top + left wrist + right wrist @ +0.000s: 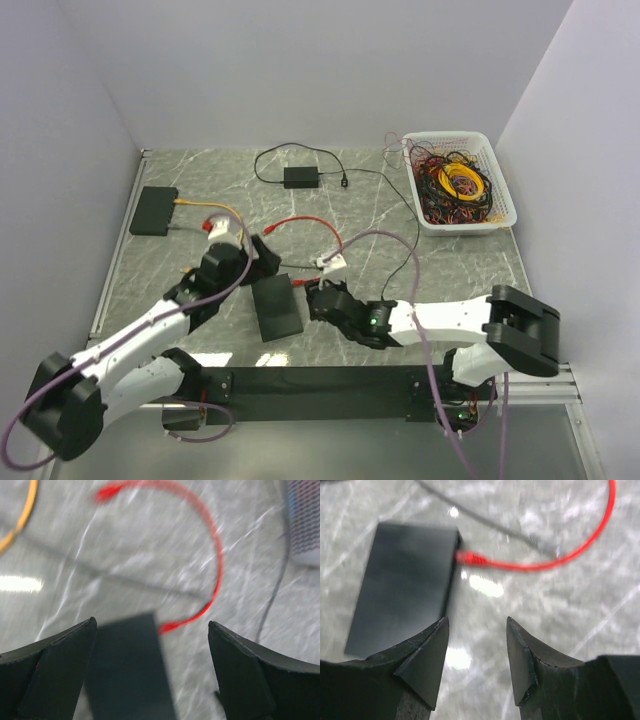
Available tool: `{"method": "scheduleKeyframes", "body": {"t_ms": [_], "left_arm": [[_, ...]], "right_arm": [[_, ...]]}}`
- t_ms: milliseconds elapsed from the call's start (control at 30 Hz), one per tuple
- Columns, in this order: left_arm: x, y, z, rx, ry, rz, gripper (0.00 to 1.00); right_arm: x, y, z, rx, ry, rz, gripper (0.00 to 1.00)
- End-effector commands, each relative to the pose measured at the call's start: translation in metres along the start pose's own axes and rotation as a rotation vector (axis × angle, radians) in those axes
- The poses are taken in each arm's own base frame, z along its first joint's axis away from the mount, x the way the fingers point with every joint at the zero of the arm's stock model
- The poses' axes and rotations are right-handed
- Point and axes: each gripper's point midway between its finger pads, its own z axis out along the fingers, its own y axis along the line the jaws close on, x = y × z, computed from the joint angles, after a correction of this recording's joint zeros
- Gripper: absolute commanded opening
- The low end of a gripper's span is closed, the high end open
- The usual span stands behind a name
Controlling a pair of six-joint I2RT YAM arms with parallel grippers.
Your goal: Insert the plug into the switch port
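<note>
As the red plug (469, 557) appears seated in a port at the switch's (402, 585) corner, the task looks all but done. The right gripper (477, 621) hangs just beside the switch, jaws partly apart and empty, and the left gripper (152, 625) gapes wide above it, holding nothing.

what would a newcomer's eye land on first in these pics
The white basket heaped with tangled cables, at the far right corner of the table, stands out first. Next comes the red cable looping across mid-table, its plug at the edge of the black switch. The left arm's fingers and the right arm's fingers stand open and empty near that switch.
</note>
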Motion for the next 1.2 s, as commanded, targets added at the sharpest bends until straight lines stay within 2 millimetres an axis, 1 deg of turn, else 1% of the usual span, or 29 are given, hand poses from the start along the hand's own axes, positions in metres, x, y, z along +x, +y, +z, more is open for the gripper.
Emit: {"method": "scheduleKeyframes", "body": {"t_ms": [0,33,67,100,233,267,333,433,467,500,533,567,600,633,667,700,733,767,800,833,867,900,933,967,1033,1067,1100,1133,1167], "left_arm": [[0.046,0.038,-0.015,-0.078,0.090,-0.054,0.99],[0.044,0.037,-0.020,-0.063,0.074,-0.081,0.99],[0.047,0.039,-0.023,-0.059,0.073,-0.089,1.00],[0.052,0.043,-0.027,-0.052,0.072,-0.102,0.99],[0.062,0.047,-0.031,-0.025,0.063,-0.157,1.00],[0.069,0.052,-0.031,-0.024,0.071,-0.159,1.00],[0.072,0.050,-0.030,-0.011,0.084,-0.172,0.99],[0.072,0.049,-0.028,-0.037,0.103,-0.154,0.99],[0.066,0.045,-0.028,-0.043,0.091,-0.151,0.99],[0.062,0.047,-0.029,-0.059,0.081,-0.144,0.99],[0.058,0.054,-0.031,-0.099,0.064,-0.126,0.99],[0.049,0.053,-0.033,-0.108,0.038,-0.123,1.00],[0.043,0.052,-0.037,-0.104,0.016,-0.118,0.99],[0.036,0.057,-0.040,-0.135,-0.009,-0.113,1.00],[0.032,0.055,-0.042,-0.132,-0.022,-0.114,0.99],[0.027,0.055,-0.045,-0.134,-0.037,-0.127,1.00],[0.026,0.056,-0.046,-0.144,-0.043,-0.131,0.99],[0.024,0.057,-0.047,-0.150,-0.048,-0.134,0.99],[0.024,0.058,-0.048,-0.155,-0.050,-0.142,0.99],[0.024,0.058,-0.048,-0.160,-0.050,-0.145,1.00],[0.024,0.059,-0.048,-0.160,-0.048,-0.146,1.00],[0.023,0.058,-0.049,-0.156,-0.050,-0.147,0.99],[0.023,0.058,-0.050,-0.156,-0.050,-0.150,0.99],[0.021,0.058,-0.051,-0.160,-0.057,-0.155,0.99],[0.019,0.059,-0.055,-0.158,-0.073,-0.175,0.99],[0.017,0.059,-0.057,-0.156,-0.083,-0.184,0.99],[0.013,0.058,-0.059,-0.147,-0.105,-0.198,0.99],[0.013,0.059,-0.060,-0.143,-0.111,-0.202,1.00],[0.012,0.059,-0.061,-0.135,-0.116,-0.204,1.00]], "right_arm": [[0.003,0.012,-0.018,-0.104,0.005,0.147,0.57],[0.005,0.014,-0.022,-0.124,0.012,0.155,0.56],[0.012,0.015,-0.026,-0.143,0.030,0.155,0.56],[0.012,0.016,-0.030,-0.157,0.033,0.162,0.56],[0.020,0.020,-0.035,-0.192,0.076,0.145,0.56],[0.020,0.024,-0.037,-0.207,0.082,0.140,0.56],[0.021,0.035,-0.043,-0.274,0.095,0.139,0.55],[0.022,0.067,-0.056,-0.436,0.108,0.161,0.54],[0.020,0.082,-0.064,-0.491,0.107,0.161,0.54],[0.022,0.094,-0.065,-0.515,0.115,0.160,0.54],[0.009,0.110,-0.069,-0.545,0.097,0.163,0.53],[0.024,0.122,-0.070,-0.549,0.132,0.114,0.53],[0.024,0.129,-0.067,-0.526,0.128,0.096,0.53],[0.010,0.147,-0.070,-0.545,0.110,0.098,0.52],[0.025,0.152,-0.061,-0.519,0.148,0.059,0.52],[0.030,0.161,-0.060,-0.518,0.158,0.042,0.51],[0.020,0.176,-0.058,-0.529,0.151,0.052,0.51],[0.036,0.178,-0.048,-0.504,0.184,0.028,0.50],[0.038,0.182,-0.043,-0.497,0.192,0.027,0.49],[0.031,0.191,-0.040,-0.493,0.181,0.037,0.49],[0.043,0.191,-0.030,-0.470,0.206,0.022,0.48],[0.045,0.194,-0.027,-0.461,0.207,0.019,0.48],[0.039,0.200,-0.024,-0.455,0.197,0.026,0.47],[0.049,0.197,-0.014,-0.417,0.214,0.019,0.46],[0.048,0.202,-0.007,-0.397,0.212,0.029,0.44],[0.058,0.200,-0.001,-0.370,0.229,0.025,0.44],[0.060,0.200,0.002,-0.359,0.233,0.027,0.43],[0.057,0.206,0.005,-0.357,0.230,0.036,0.43],[0.069,0.201,0.011,-0.323,0.254,0.024,0.43]]}}
